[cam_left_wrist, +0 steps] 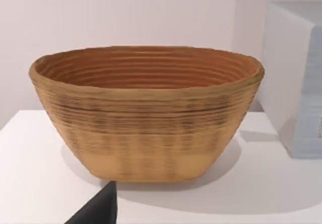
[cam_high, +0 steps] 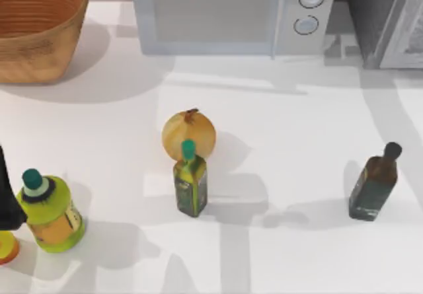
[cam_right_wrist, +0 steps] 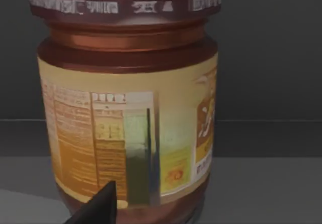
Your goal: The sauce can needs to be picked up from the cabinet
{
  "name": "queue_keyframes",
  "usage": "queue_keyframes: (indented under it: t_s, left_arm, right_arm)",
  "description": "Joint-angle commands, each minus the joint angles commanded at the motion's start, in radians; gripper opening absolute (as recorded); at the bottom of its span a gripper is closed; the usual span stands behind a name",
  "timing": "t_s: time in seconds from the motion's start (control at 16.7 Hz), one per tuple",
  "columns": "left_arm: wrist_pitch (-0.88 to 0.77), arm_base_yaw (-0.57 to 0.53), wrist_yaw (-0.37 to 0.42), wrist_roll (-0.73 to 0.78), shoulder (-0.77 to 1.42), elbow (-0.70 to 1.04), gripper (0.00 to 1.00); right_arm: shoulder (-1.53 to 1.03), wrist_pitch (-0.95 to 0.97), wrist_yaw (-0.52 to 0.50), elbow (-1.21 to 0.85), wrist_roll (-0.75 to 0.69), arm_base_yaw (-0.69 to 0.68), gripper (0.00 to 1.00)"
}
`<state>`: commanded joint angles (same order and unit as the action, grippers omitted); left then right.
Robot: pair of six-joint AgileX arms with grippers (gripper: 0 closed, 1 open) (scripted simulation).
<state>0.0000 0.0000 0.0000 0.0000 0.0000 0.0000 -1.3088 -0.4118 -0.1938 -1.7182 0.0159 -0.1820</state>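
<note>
Open tabletop [cam_high: 297,129] lies between the onion [cam_high: 189,133] and the dark bottle [cam_high: 374,183].

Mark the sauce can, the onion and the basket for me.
sauce can [cam_right_wrist: 126,133]: right wrist view, on its paper label.
onion [cam_high: 188,130]: top view, on its upper skin.
basket [cam_left_wrist: 146,133]: left wrist view, on its front outer wall.
</note>
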Motion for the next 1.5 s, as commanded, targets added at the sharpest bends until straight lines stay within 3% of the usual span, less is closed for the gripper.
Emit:
queue_keyframes:
  t_s: [0.42, 0.84, 1.2, 1.5]
  left_arm:
    - [0.0, 0.0, 0.0, 0.0, 0.0, 0.0, 1.0]
    - [0.0, 0.0, 0.0, 0.0, 0.0, 0.0, 1.0]
    - [0.0, 0.0, 0.0, 0.0, 0.0, 0.0, 1.0]
    - [0.0, 0.0, 0.0, 0.0, 0.0, 0.0, 1.0]
  right_arm:
    - [-0.018, -0.002, -0.005, -0.024, 0.0, -0.002, 1.0]
    - [-0.141, 0.05, -0.153, -0.097, -0.002, -0.14, 1.0]
    - [-0.157, 0.051, -0.149, -0.111, -0.002, -0.136, 1.0]
    - [-0.296, 0.052, -0.114, -0.252, -0.002, -0.099, 1.0]
